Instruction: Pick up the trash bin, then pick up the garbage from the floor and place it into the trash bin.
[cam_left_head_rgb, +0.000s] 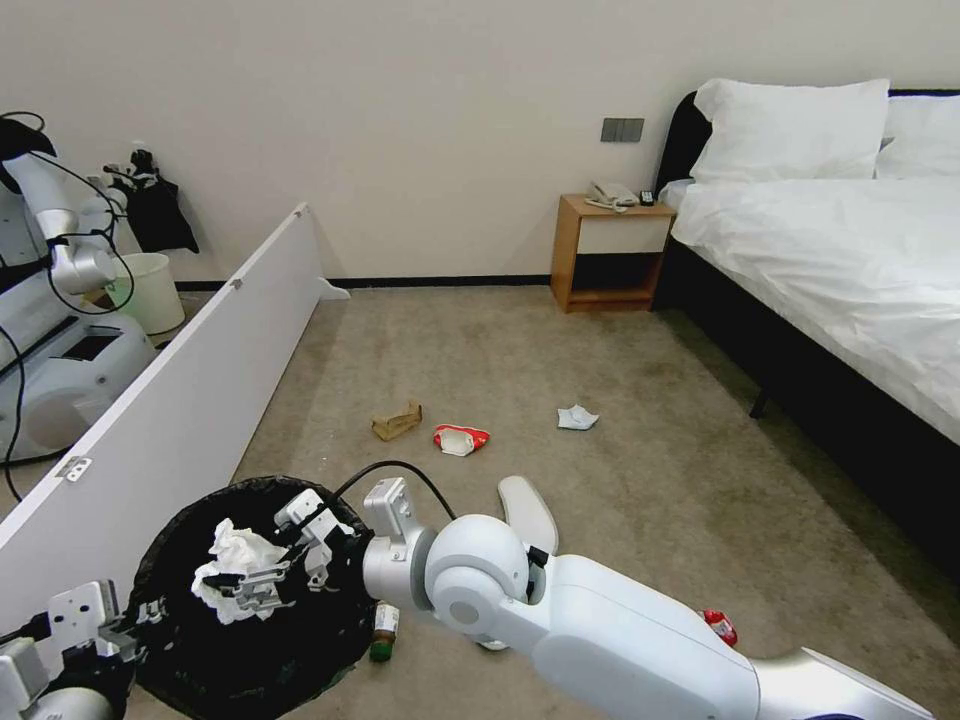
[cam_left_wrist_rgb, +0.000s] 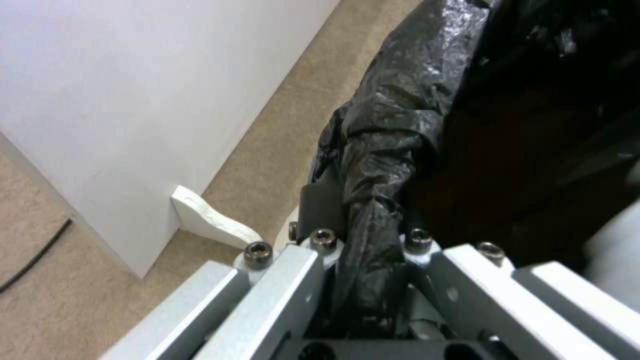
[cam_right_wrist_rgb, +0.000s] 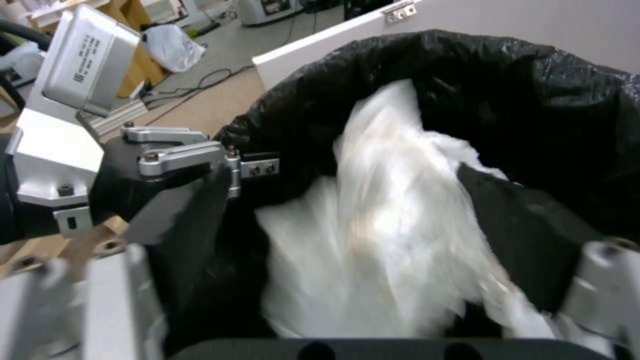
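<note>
The trash bin (cam_left_head_rgb: 262, 655), lined with a black bag, hangs at the lower left. My left gripper (cam_left_head_rgb: 140, 612) (cam_left_wrist_rgb: 367, 220) is shut on its bagged rim (cam_left_wrist_rgb: 393, 115). My right gripper (cam_left_head_rgb: 265, 575) (cam_right_wrist_rgb: 360, 210) hovers over the bin's mouth (cam_right_wrist_rgb: 507, 85) with its fingers spread. A crumpled white tissue (cam_left_head_rgb: 232, 572) (cam_right_wrist_rgb: 393, 235) sits between them. On the carpet lie a brown paper scrap (cam_left_head_rgb: 397, 421), a red-white packet (cam_left_head_rgb: 461, 439), another white tissue (cam_left_head_rgb: 577, 417), a white slipper (cam_left_head_rgb: 527, 510), a green-capped bottle (cam_left_head_rgb: 383, 632) and a crushed red can (cam_left_head_rgb: 720, 626).
A white partition board (cam_left_head_rgb: 200, 380) runs along the left, close to the bin. A bed (cam_left_head_rgb: 850, 270) fills the right, with a wooden nightstand (cam_left_head_rgb: 610, 250) by the far wall. Behind the board stand a cream-white bucket (cam_left_head_rgb: 150, 290) and another robot (cam_left_head_rgb: 60, 340).
</note>
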